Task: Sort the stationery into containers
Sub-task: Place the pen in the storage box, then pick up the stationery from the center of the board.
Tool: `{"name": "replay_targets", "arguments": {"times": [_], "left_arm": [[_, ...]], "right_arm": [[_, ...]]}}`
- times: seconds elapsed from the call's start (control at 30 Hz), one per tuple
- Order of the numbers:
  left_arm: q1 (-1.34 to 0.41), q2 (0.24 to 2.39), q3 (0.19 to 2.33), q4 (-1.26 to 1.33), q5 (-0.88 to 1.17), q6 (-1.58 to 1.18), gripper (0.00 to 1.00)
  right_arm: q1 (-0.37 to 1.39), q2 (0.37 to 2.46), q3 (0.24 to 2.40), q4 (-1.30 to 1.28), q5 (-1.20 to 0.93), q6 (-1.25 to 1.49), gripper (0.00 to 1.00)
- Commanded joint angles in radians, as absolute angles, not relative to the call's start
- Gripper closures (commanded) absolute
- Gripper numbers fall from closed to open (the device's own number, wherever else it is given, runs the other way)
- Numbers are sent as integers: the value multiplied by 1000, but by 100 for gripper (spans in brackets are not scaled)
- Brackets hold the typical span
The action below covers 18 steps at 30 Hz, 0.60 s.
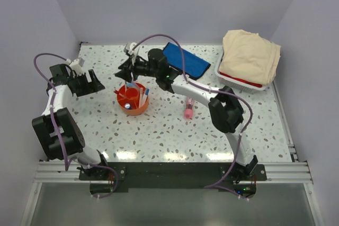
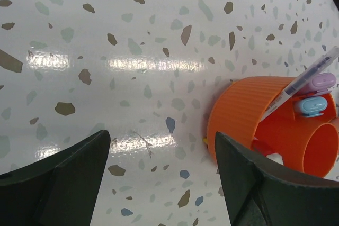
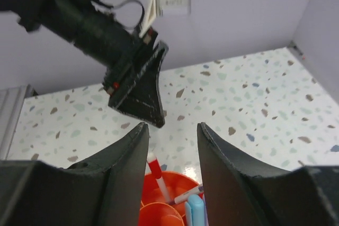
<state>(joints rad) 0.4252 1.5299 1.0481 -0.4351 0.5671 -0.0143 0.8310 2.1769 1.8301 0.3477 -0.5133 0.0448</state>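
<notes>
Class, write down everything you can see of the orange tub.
The tub is round, orange and plastic-looking, with a ribbed outer wall and a round inner compartment. It stands upright on the speckled table, left of centre. Inside are a white pen leaning on its rim, a lilac marker, a blue-capped marker and a red-and-white pen. The right gripper hovers above, jaws apart, not touching it.

Ribbed, glossy orange plastic tub [image 2: 238, 115] on a shiny, smooth speckled table [image 2: 132, 35].
</notes>
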Motion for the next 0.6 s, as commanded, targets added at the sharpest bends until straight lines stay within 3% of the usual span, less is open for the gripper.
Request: {"name": "replay_targets", "arguments": {"times": [0.0,0.1,0.2,0.3,0.37,0.47,0.57], "left_arm": [[436,1479,1032,-370,621,-38,16],[434,1456,1016,-345,644,-35,23],[436,1436,994,-318,661,-54,21],[436,1425,979,-304,663,-55,19],[434,1419,971,-301,654,-52,19],[436,1414,968,-304,646,-48,18],[436,1413,974,-305,652,-45,18]], "right_arm": [[813,1979,1841,269,-399,6,54],[769,1883,1783,12,-270,-54,47],[686,1856,1789,-324,-71,59,42],[583,1845,1738,-564,-58,121,40],[566,1810,1671,-609,-138,-24,41],[563,1718,1499,-656,-259,-500,41],[563,1658,1500,-815,-399,-923,39]]}}
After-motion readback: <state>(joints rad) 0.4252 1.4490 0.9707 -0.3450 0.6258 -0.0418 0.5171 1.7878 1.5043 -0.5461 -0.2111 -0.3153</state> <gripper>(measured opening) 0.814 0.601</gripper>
